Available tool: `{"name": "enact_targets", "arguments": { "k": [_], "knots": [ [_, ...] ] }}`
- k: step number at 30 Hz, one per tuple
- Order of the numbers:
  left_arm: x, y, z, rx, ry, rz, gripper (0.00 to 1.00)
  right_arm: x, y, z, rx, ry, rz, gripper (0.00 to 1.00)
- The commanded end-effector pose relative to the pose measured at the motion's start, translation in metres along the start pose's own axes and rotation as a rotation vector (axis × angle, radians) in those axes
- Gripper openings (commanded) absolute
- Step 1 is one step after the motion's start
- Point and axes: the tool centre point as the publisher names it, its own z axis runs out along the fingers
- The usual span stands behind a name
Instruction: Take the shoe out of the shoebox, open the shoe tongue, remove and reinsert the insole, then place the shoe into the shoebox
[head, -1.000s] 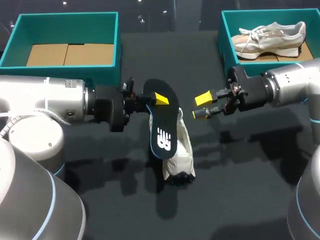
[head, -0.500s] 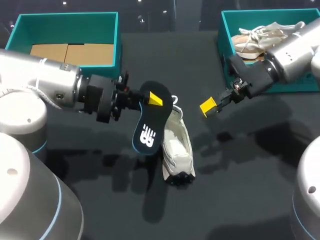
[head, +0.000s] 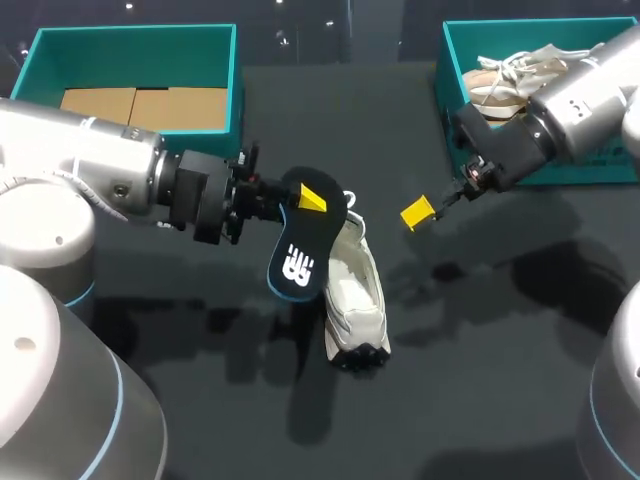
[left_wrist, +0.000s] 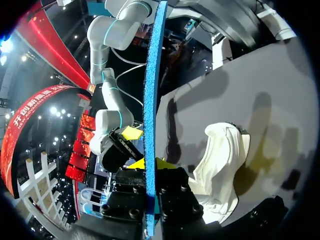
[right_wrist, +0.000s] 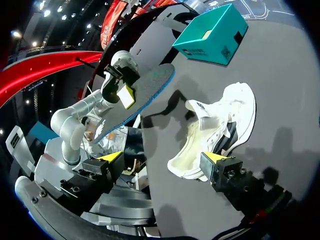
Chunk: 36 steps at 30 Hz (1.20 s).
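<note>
Left end effector (head: 311, 198) closed on the toe end of the insole (head: 298, 250), which you carry in the air, clear of the shoe (head: 352, 298). The left wrist view shows the insole edge-on, its blue foam rim pinched between the two fingers, so the grip falls across its thin section. The grip is at the toe, so the heel end hangs free.

Right end effector (head: 418, 212) is spread wide and holds nothing. It hovers above the table (head: 480, 330), beside the shoe and apart from it. From there it can come down to steady the shoe or hold the opening apart; that reading is a judgement, not something shown.

The shoe lies on the table between the two arms, near the middle, outside both boxes. It is a pale cream-white trainer with its mouth turned upward and the upper folded back, so the light inner lining shows. Dark tread shows at the end nearer you. The insole is black on its broad face with a white mark, and blue along the rim.

The left shoebox (head: 236, 70) shows only its brown cardboard floor. The right shoebox (head: 442, 70) holds a second shoe (head: 545, 68). Removal looks complete; reinsertion and boxing are not yet done.
</note>
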Motion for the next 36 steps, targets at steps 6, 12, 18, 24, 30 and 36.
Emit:
{"name": "enact_targets", "arguments": {
  "k": [6, 12, 18, 24, 30, 36],
  "knots": [
    [0.0, -0.035, -0.008, -0.024, 0.005, -0.197, 0.0, -0.003, -0.042, -0.013, 0.122, -0.382, -0.303, 1.0],
    [0.01, -0.047, -0.006, 0.029, 0.028, -0.412, 0.0, -0.013, -0.06, -0.01, 0.203, -0.589, -0.454, 1.0],
    [0.017, -0.058, 0.004, 0.08, 0.018, -0.517, 0.0, -0.023, -0.067, -0.007, 0.272, -0.709, -0.569, 1.0],
    [0.025, -0.066, 0.016, 0.128, 0.023, -0.653, 0.0, -0.029, -0.072, -0.001, 0.374, -0.781, -0.657, 1.0],
    [0.032, -0.062, 0.033, 0.215, -0.023, -0.873, 0.0, -0.041, -0.076, 0.007, 0.369, -0.718, -0.715, 1.0],
    [0.032, -0.062, 0.033, 0.215, -0.023, -0.873, 0.0, -0.041, -0.076, 0.007, 0.369, -0.718, -0.715, 1.0]
  ]
}}
